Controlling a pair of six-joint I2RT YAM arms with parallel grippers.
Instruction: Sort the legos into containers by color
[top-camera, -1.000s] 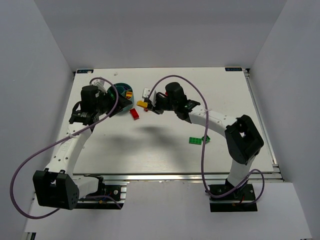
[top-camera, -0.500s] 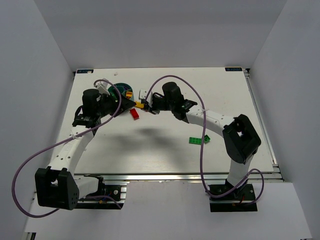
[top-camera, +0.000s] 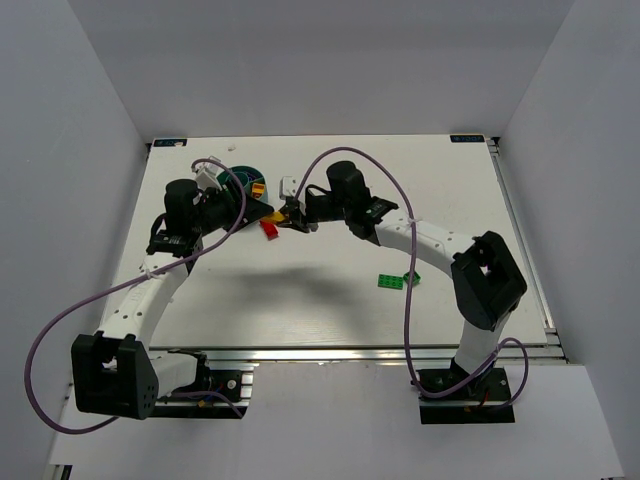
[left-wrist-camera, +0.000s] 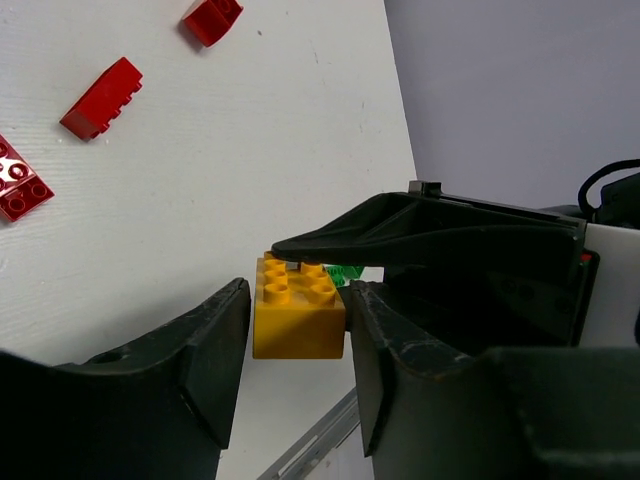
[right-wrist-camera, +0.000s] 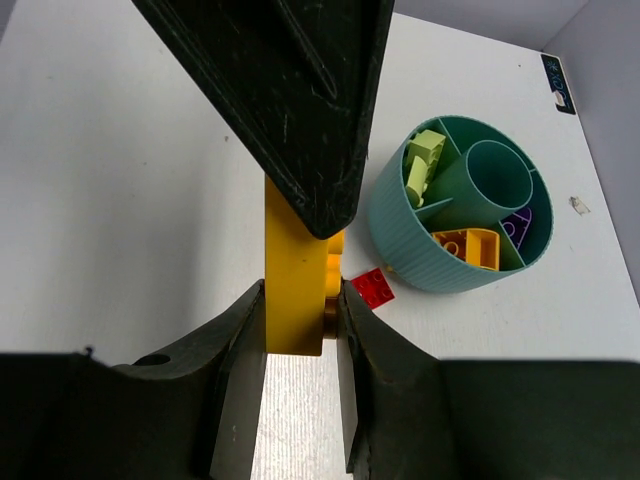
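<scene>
Two hands hold one yellow brick beside the teal cup.

Closest to the arms, a flat green plate (top-camera: 395, 281) lies beside another green brick on the white table (top-camera: 330, 310), well apart from the other things. Farther on, the two hands meet over the table. The right hand (right-wrist-camera: 298, 295) pinches the yellow brick (right-wrist-camera: 295, 270) tight between its two fingers, closed just as far as the brick lets it. The left hand (left-wrist-camera: 297, 300) is on the same brick from the other side, part way open, with a finger against each of two sides. A red brick (right-wrist-camera: 372, 288) lies on the table just beside the wall of the teal cup (right-wrist-camera: 400, 235). The cup stands farthest away, close to the hands. One of its parts holds a yellow-green brick (right-wrist-camera: 422, 160), another an orange brick (right-wrist-camera: 470, 247), and another a purple brick (right-wrist-camera: 517, 225).
</scene>
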